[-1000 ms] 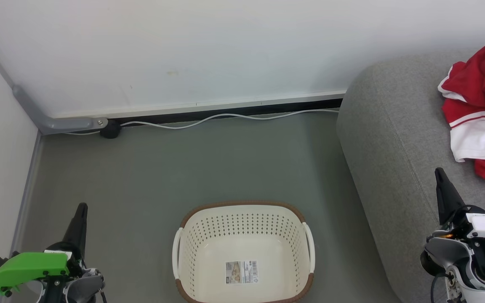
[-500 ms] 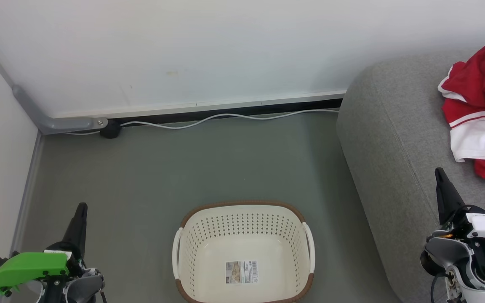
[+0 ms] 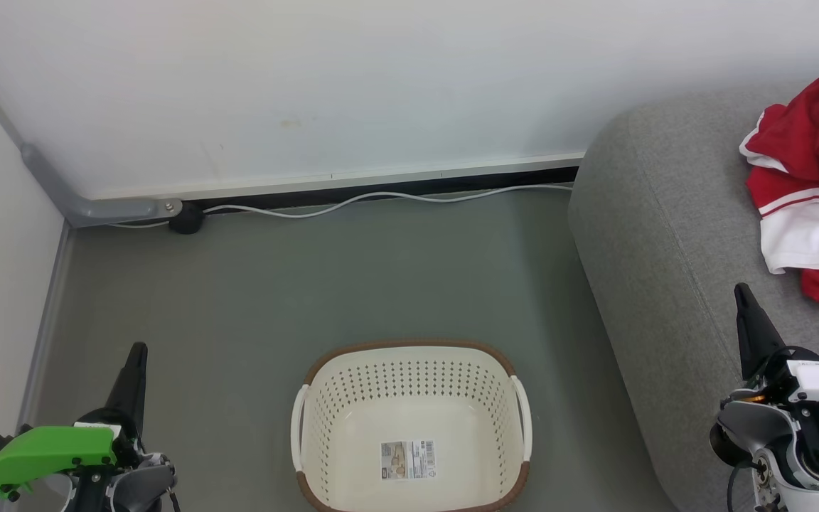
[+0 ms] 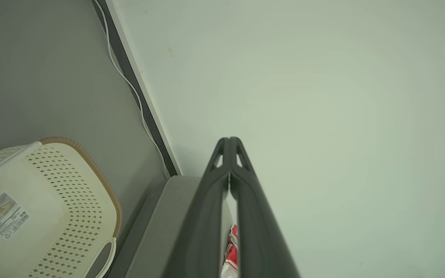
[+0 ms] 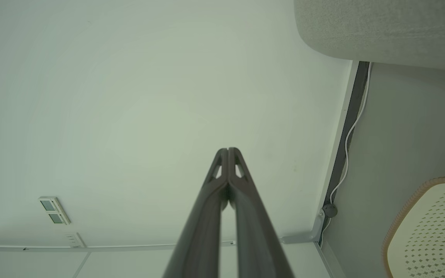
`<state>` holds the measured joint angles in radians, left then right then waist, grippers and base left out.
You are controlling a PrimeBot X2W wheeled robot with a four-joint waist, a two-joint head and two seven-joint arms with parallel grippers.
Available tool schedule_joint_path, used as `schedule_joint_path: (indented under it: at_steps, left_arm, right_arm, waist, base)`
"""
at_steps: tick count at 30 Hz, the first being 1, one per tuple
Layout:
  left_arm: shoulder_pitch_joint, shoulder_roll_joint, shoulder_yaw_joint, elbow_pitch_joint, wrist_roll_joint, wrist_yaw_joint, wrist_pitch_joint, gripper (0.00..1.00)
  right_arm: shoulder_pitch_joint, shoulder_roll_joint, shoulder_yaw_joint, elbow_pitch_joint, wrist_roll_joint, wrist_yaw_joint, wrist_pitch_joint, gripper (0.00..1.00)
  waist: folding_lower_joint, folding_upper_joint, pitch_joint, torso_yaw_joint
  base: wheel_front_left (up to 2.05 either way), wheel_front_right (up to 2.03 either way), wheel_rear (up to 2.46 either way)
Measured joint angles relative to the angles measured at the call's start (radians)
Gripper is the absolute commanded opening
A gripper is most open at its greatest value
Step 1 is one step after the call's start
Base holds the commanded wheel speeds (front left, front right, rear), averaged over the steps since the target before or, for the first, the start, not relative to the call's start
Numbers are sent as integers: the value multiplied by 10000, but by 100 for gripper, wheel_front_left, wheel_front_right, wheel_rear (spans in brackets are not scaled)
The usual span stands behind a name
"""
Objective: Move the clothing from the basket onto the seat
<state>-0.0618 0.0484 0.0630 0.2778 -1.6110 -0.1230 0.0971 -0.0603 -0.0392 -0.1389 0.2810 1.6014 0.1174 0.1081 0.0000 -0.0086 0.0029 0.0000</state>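
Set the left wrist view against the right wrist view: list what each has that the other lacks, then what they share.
Left wrist view, not the right: the left gripper, shut; the label sticker on the bottom of the basket; a sliver of red clothing between its fingers. Right wrist view, not the left: the right gripper, shut; a wall switch panel; a dark round cable fitting by the grey conduit. Both: the basket, the grey seat, the white cable along the wall's foot.
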Motion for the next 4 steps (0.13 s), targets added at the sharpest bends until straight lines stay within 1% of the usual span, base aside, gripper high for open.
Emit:
schedule_joint_path:
  at_steps: [4]
  left_arm:
    - [0,0,0,-2,0,0,0,0]
  right_arm:
    - [0,0,0,0,0,0,0,0]
  waist:
    - [0,0,0,0]
  base:
    - [0,0,0]
